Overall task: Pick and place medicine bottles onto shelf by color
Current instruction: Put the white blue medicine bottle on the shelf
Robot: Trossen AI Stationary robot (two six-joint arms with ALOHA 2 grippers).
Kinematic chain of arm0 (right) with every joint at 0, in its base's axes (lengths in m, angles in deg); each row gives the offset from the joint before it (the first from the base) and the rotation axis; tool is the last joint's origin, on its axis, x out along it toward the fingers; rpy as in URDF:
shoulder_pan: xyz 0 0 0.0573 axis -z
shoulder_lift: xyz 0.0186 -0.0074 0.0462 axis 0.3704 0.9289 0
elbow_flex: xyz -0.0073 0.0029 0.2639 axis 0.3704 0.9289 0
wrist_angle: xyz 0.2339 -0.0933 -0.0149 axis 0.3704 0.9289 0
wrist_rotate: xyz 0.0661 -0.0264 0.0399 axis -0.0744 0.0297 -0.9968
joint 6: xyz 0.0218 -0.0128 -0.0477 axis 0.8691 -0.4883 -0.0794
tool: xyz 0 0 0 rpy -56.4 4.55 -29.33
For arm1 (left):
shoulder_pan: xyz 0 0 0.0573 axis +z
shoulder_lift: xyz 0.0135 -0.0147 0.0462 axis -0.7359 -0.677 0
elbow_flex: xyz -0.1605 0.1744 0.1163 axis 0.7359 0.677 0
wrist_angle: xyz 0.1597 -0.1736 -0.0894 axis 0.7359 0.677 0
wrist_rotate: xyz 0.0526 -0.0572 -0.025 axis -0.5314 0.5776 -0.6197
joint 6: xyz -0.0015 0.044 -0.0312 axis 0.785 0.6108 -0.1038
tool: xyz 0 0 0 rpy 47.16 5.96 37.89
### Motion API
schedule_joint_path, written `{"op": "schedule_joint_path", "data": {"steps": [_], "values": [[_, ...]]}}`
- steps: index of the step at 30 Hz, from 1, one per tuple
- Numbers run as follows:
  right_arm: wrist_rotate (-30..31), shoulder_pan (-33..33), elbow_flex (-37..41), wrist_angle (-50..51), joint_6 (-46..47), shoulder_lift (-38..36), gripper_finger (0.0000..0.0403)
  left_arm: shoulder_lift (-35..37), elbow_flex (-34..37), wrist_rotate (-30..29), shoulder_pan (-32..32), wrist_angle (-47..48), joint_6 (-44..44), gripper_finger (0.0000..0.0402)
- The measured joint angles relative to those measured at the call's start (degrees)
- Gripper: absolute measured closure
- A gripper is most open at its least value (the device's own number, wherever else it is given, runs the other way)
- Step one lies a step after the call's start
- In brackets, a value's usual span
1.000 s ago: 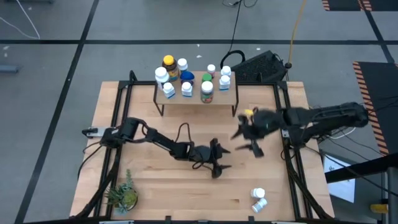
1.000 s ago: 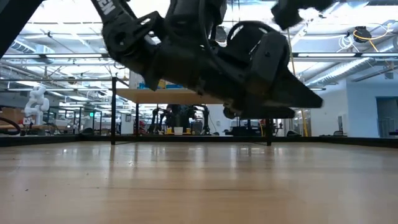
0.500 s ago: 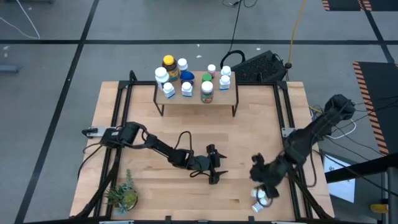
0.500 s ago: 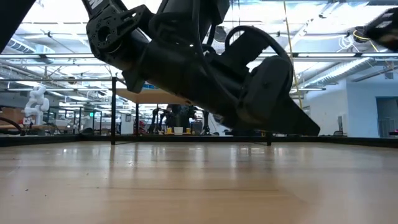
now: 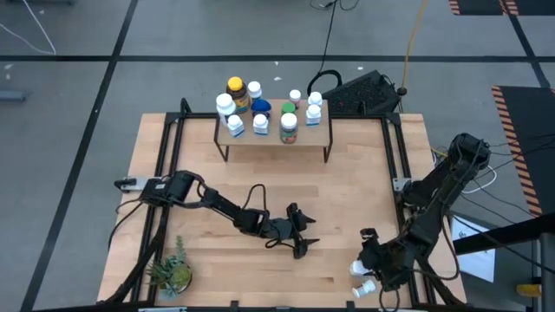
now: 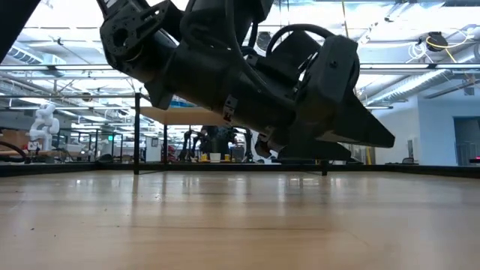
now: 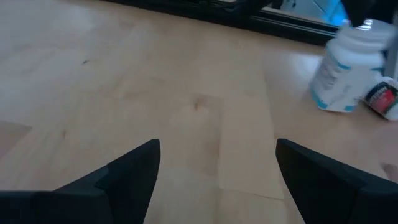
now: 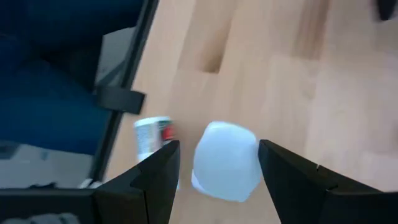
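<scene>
Down at the near right corner of the table (image 5: 347, 186), the right gripper (image 5: 375, 260) hangs over two loose medicine bottles. Its fingers (image 8: 155, 180) are partly open, one on each side of an upright white bottle (image 8: 225, 160) seen cap-first in the right wrist view; whether they touch it I cannot tell. A second small bottle (image 8: 153, 138), with a red mark on its label, lies on its side just beside the first, close to the table's edge. From above, the standing bottle (image 5: 358, 269) shows at the gripper's left and the lying one (image 5: 367, 283) just nearer, partly under the arm.

Meanwhile the left gripper (image 5: 299, 237) rests low over the middle of the table, toward the near side, its fingers (image 7: 130, 171) parted with only bare wood between them. In the left wrist view the same white, blue-labelled bottle (image 7: 346, 71) stands well ahead of it, with the red-marked one (image 7: 384, 99) lying beside it.

At the far side, the shelf (image 5: 325, 136) carries the other bottles in a cluster: an amber one with a yellow cap (image 5: 235, 89) at the far left, a blue one (image 5: 261, 107) near the middle, a green-capped one (image 5: 289, 109) next to it, and several white ones around them. A small potted plant (image 5: 172, 271) sits at the near left corner.
</scene>
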Motion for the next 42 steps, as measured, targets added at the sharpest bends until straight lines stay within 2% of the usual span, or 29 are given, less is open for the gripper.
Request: {"op": "schedule_joint_path", "data": {"steps": [4,14,23,27,35,42], "values": [[3.2,-0.6,0.0,0.2,-2.5,0.0,0.0179,0.0,0.0,-0.2,-1.1,0.3,-0.3,0.008],[2.9,-1.6,0.1,0.0,-3.7,0.0,0.0139,0.0,0.0,-4.4,-3.6,4.5,-0.4,0.008],[3.1,-2.7,7.4,-9.0,-0.5,0.0,0.0138,0.0,0.0,-5.4,-3.5,5.1,-2.0,0.008],[5.1,-2.6,8.3,-11.4,-0.3,0.0,0.0154,0.0,0.0,-5.7,-3.2,5.1,-2.0,0.008],[6.1,-2.6,8.4,-12.9,-0.9,0.0,0.0237,0.0,0.0,-5.9,-1.9,5.0,-1.9,0.008],[6.2,-2.6,8.4,-13.0,-0.8,0.0,0.0239,0.0,0.0,-5.8,-1.8,5.0,-1.8,0.008]]}}
